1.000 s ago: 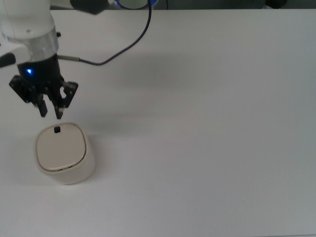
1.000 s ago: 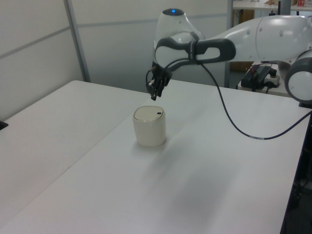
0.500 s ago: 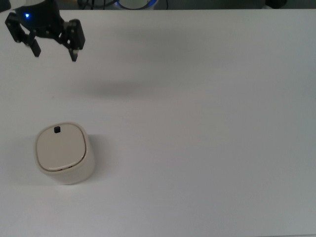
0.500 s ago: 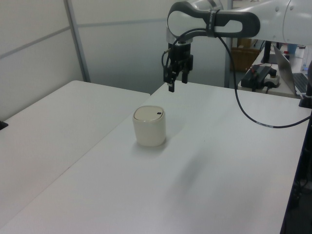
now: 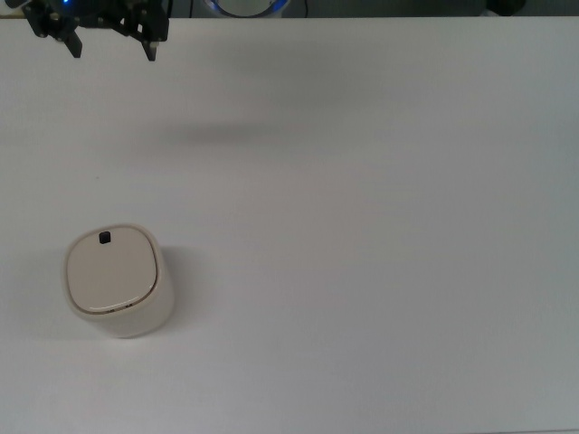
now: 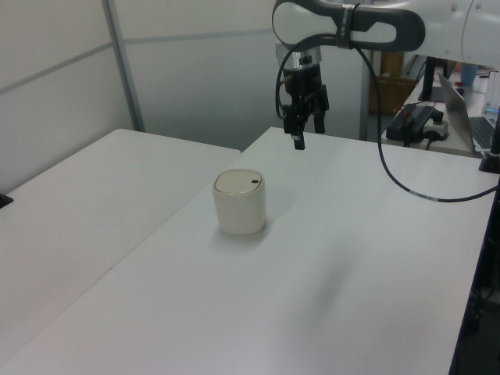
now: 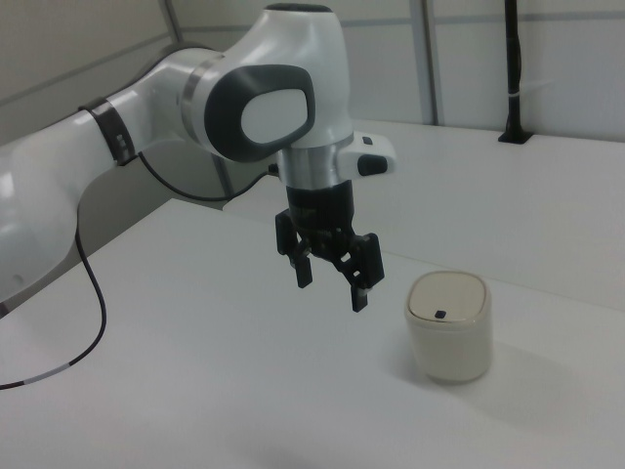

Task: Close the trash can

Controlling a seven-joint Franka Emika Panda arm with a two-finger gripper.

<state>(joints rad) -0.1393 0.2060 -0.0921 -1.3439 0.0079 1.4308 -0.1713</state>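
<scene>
The bin (image 5: pixel 118 281) sits upright on the white surface (image 5: pixel 380 271) near the top view's left edge, its lid flat and shut. The claw (image 7: pixel 330 273) hangs empty in the air, fingers spread apart, well clear of the bin.

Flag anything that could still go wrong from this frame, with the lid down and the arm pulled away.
Little remains at risk. The trash can lid lies flat, but a thin seam shows along its edge, so it may not be fully latched. The open hand hangs high and apart from the can; a careless return pass could knock the light bin.
</scene>
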